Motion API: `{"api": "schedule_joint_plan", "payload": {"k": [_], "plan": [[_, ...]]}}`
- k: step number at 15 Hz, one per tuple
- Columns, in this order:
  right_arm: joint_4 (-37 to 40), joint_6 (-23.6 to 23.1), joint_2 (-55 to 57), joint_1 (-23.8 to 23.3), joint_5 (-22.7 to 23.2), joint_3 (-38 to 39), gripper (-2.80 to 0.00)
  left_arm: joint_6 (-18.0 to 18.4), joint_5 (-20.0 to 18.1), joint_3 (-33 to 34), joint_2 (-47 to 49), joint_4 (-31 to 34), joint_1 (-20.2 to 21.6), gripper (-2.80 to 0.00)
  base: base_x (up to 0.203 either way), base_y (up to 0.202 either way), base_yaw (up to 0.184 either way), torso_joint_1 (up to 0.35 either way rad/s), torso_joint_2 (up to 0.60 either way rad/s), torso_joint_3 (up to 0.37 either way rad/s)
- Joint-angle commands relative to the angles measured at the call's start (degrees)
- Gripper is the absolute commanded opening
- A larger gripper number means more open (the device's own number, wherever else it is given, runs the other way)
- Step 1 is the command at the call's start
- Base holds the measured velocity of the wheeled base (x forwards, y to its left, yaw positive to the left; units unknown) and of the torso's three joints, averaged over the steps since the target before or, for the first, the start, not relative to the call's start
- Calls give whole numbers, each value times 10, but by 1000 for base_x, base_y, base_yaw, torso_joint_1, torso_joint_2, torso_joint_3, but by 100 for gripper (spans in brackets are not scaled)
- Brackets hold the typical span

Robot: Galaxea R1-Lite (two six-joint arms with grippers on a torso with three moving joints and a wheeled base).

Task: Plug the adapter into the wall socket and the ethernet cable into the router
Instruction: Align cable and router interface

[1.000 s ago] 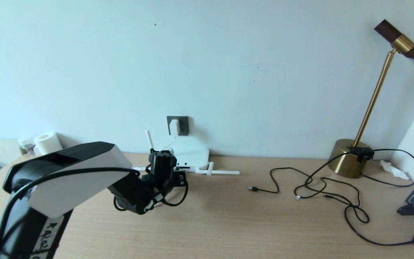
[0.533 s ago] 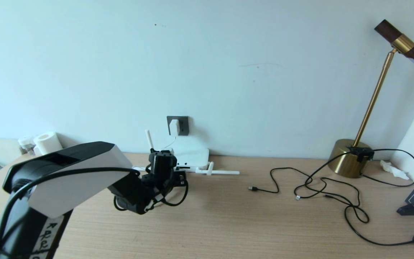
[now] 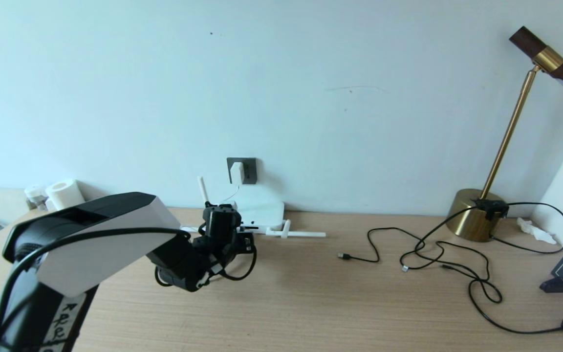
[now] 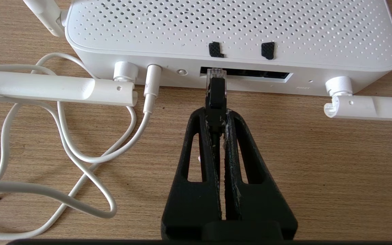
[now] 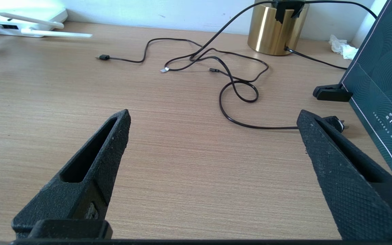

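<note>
Your left claw (image 4: pixel 216 117) pinches the ethernet cable (image 4: pixel 215 90), plug tip at the router (image 4: pixel 230 30) port slot beside faint "RESET" lettering, while your right claw (image 5: pixel 213 136) gapes empty over the desk (image 5: pixel 182 170).

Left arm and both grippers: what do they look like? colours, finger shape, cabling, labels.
Left arm: white shell over black joints, a black cable looping along it, a white label with black writing near its base. Left gripper and right gripper: matte black fingers, triangular, tapering to tips, each with a slot cut through; the pads are textured, with whitish scuffs on the left's.
</note>
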Motion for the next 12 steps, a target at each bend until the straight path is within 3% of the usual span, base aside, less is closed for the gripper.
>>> {"api": "schedule_joint_plan", "payload": {"k": [1,12], "plan": [[0,0,1,0,0,0,0,-1,1,0,-2,-3,0,-280,0,0,0,0,0,0],[0,0,1,0,0,0,0,-1,2,-1,0,-3,0,-280,0,0,0,0,0,0]]}}
